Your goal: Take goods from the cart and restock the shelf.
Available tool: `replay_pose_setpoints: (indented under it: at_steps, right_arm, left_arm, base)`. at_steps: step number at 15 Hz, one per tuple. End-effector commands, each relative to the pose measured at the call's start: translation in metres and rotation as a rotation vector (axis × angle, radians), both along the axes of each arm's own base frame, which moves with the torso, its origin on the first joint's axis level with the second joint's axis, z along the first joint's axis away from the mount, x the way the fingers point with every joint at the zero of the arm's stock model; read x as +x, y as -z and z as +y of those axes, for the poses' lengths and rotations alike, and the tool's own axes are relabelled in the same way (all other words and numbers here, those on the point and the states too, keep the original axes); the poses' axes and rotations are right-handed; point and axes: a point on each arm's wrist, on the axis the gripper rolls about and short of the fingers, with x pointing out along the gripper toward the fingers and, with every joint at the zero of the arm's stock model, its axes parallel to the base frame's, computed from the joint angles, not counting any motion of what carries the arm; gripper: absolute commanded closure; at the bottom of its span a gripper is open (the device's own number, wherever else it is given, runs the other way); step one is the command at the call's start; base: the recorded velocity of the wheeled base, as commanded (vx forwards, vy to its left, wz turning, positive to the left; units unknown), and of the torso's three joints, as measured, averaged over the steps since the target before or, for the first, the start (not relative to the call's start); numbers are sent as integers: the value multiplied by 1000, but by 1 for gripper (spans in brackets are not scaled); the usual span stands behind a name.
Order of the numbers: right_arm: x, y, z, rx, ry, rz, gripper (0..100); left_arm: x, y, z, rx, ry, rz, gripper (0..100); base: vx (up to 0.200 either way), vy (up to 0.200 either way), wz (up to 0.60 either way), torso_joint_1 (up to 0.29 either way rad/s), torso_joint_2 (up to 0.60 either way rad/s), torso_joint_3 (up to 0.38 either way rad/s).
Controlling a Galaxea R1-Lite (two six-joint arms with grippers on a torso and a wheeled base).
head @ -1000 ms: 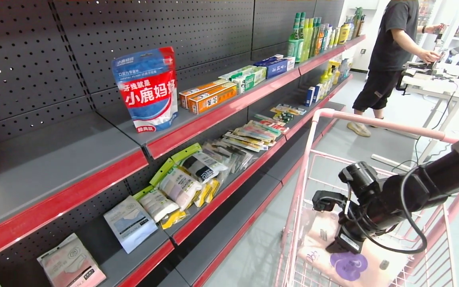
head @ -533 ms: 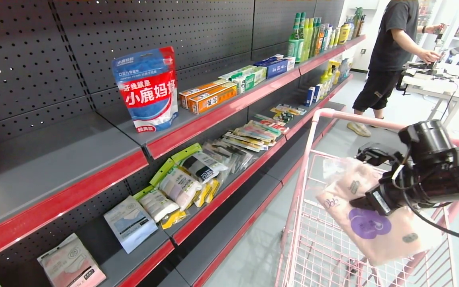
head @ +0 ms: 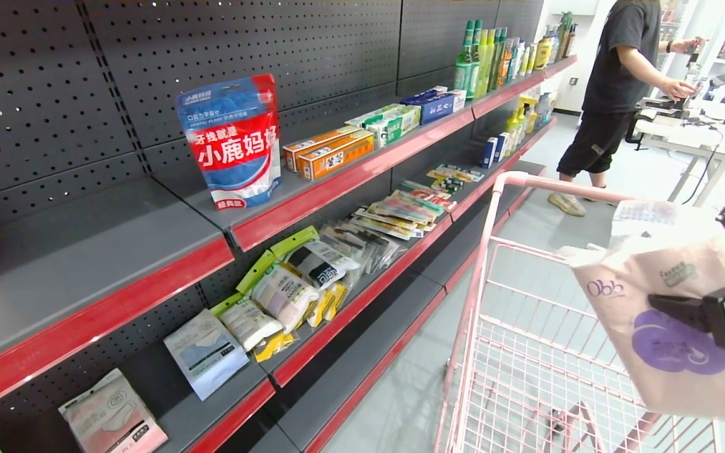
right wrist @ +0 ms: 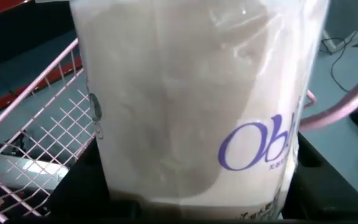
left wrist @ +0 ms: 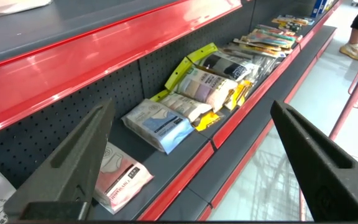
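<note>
While the right gripper [head: 705,313] clenched the pink pack [head: 658,277] at the right edge, above the cart [head: 493,214], I judged it needed a lift up and to the right, away from the grey shelf [head: 79,245] at left; the left gripper [left wrist: 191,124] was released.

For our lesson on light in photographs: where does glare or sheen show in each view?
Head view: pale streaks of glare run along the red shelf edge, and the blue-and-red pouch shines. Left wrist view: a red shelf edge gleams too. Right wrist view: soft highlights sit on the plastic wrap of the pack.
</note>
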Motion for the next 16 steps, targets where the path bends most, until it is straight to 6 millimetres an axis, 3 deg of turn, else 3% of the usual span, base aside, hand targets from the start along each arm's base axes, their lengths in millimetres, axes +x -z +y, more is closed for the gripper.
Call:
replay_pose_setpoints:
  at_steps: [1, 6, 16]
  right_arm:
    - [-43, -5, -9, -16, 50, -104, 100]
    - [-56, -5, -14, -55, 73, -109, 100]
    - [-54, 0, -13, -61, 57, -82, 100]
  left_arm:
    - [0, 0, 0, 0, 0, 0, 0]
    - [0, 0, 0, 0, 0, -1, 0]
    - [0, 0, 0, 0, 0, 0, 0]
  base:
    - [0, 0, 0, 0, 0, 0]
    - [0, 0, 0, 20, -48, -26]
    - [0, 0, 0, 223, -497, -278]
